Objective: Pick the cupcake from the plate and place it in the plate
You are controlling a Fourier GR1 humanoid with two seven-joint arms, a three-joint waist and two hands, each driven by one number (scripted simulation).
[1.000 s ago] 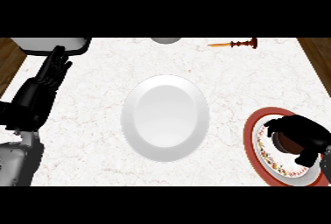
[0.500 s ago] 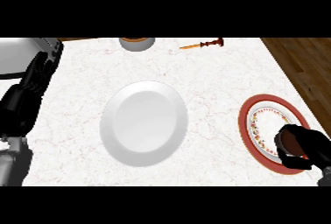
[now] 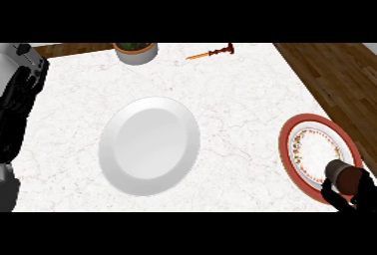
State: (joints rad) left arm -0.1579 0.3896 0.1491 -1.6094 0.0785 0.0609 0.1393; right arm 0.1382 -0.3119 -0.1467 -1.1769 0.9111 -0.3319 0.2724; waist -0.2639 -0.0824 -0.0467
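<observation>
Where the white marbled table [image 3: 243, 99] meets the view's left edge, the left hand [image 3: 18, 107] rests with its black fingers relaxed and straight, holding nothing. Next rightward, at the far edge: a grey pot [image 3: 135, 53] with green contents, partly cut off by the view. Below it, left of centre: a plain white plate [image 3: 149, 145], lying flat, nothing on it. Further right along the far edge: a slim orange-and-brown utensil [image 3: 211, 53], lying on its side, well apart from both plates. Near the table's right edge: a red-rimmed plate [image 3: 294, 152] with a patterned inner ring and a white middle. At the lower right corner, over that plate's near rim: the right hand [image 3: 355, 194], fingers curled round the cupcake [image 3: 342, 172], a brown cylindrical item showing just above the hand. Wooden floor [image 3: 331, 69] shows beyond the table at the right.
</observation>
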